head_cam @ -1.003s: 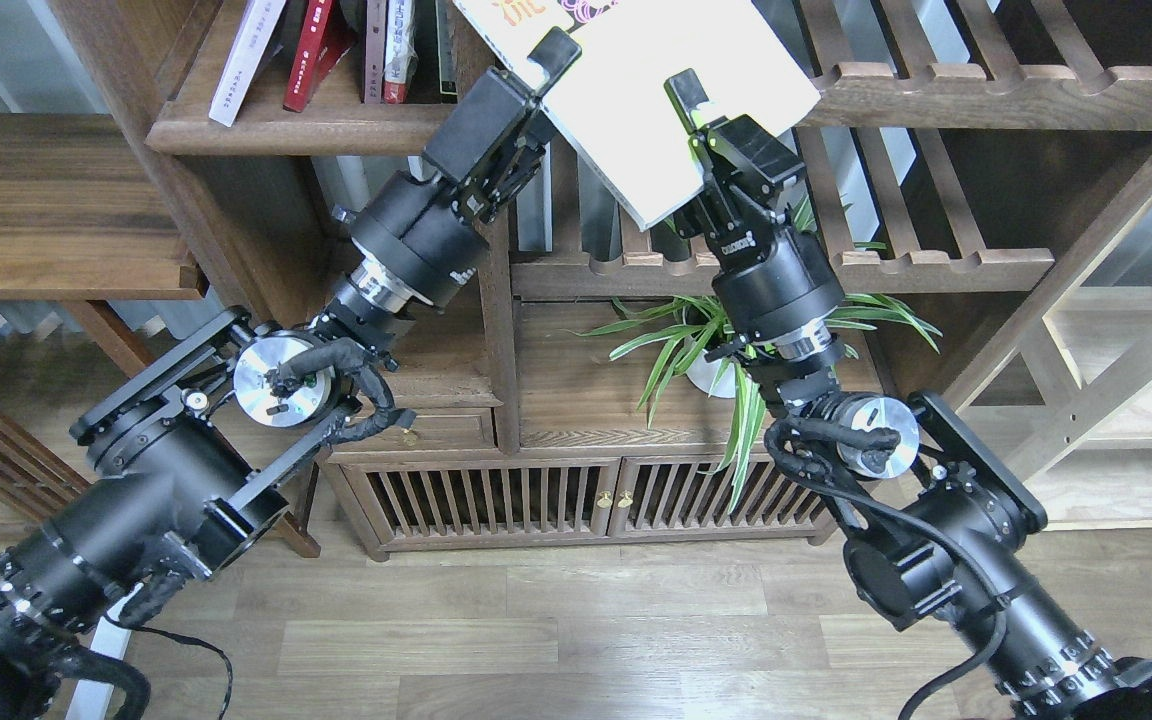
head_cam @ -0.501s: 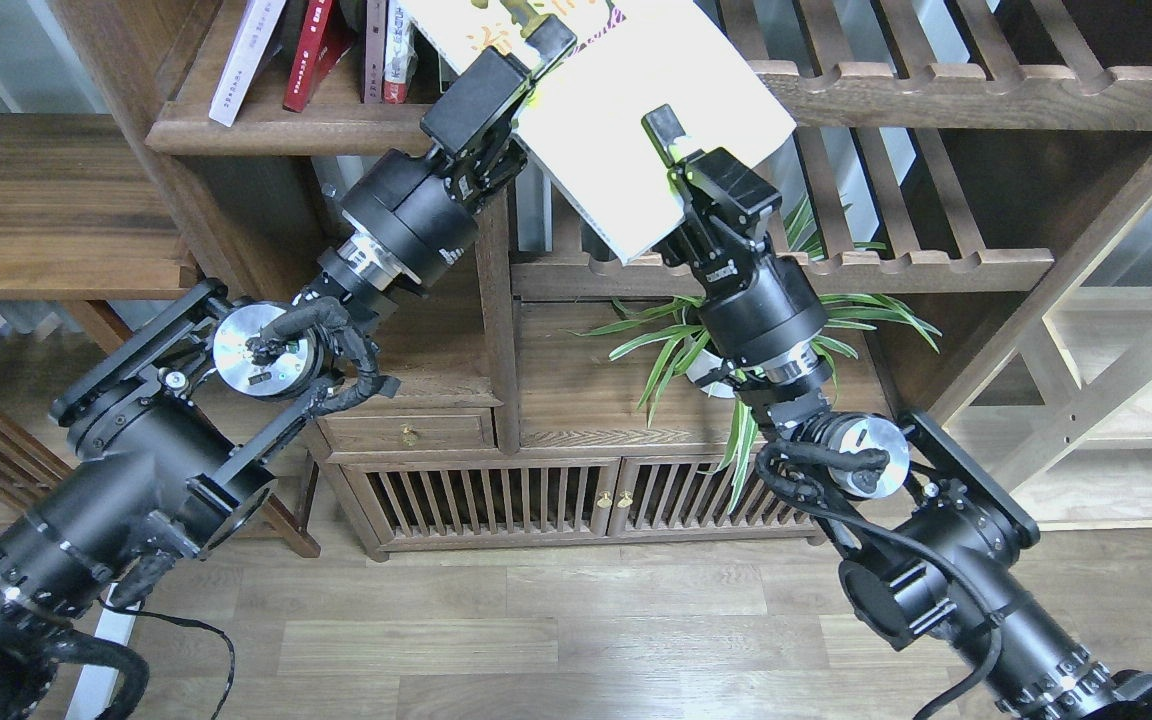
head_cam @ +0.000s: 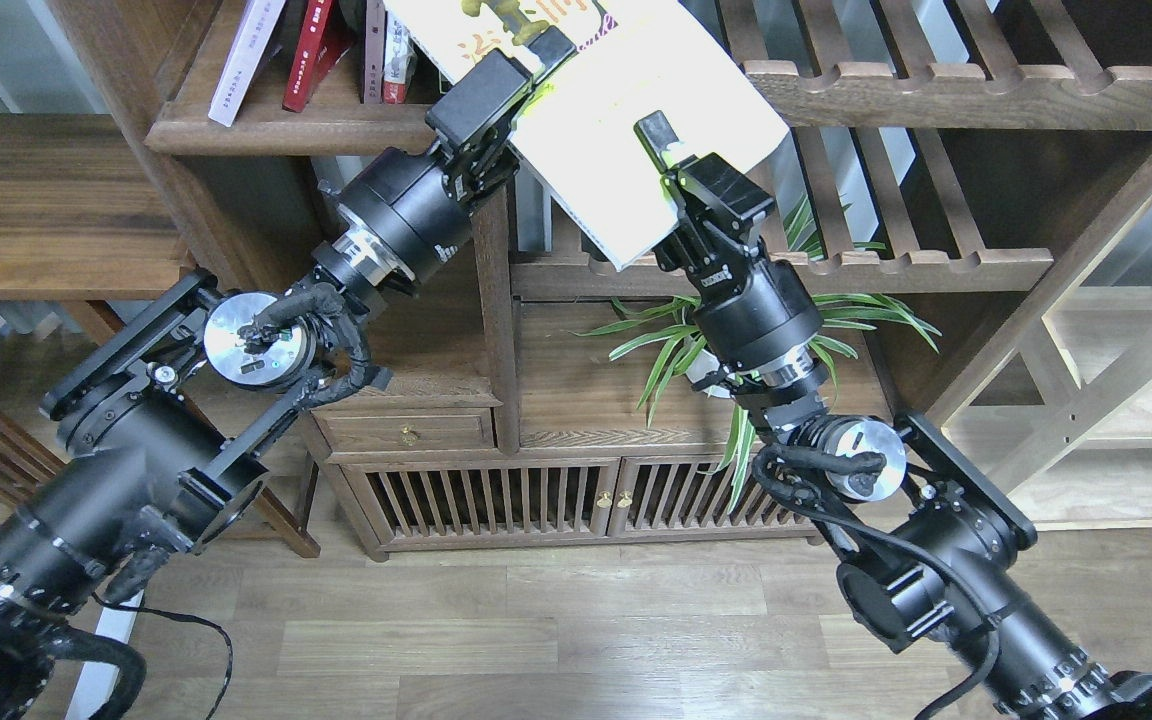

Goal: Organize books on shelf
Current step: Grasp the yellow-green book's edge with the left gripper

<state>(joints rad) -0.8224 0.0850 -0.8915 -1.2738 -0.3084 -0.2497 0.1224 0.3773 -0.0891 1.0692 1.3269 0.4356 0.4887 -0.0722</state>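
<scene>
Both grippers, left (head_cam: 536,62) and right (head_cam: 664,150), clamp one large book (head_cam: 626,120), tilted, beside the shelf (head_cam: 286,130). Not yet shelved; slotting it upright remains.

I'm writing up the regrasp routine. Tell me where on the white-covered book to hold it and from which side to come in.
Grip the white-covered book at its two lower edges, coming from below, where the left gripper and right gripper hold it now. It is thin, wide and tilted, with its upper part against the shelf, so only those edges are free.
</scene>
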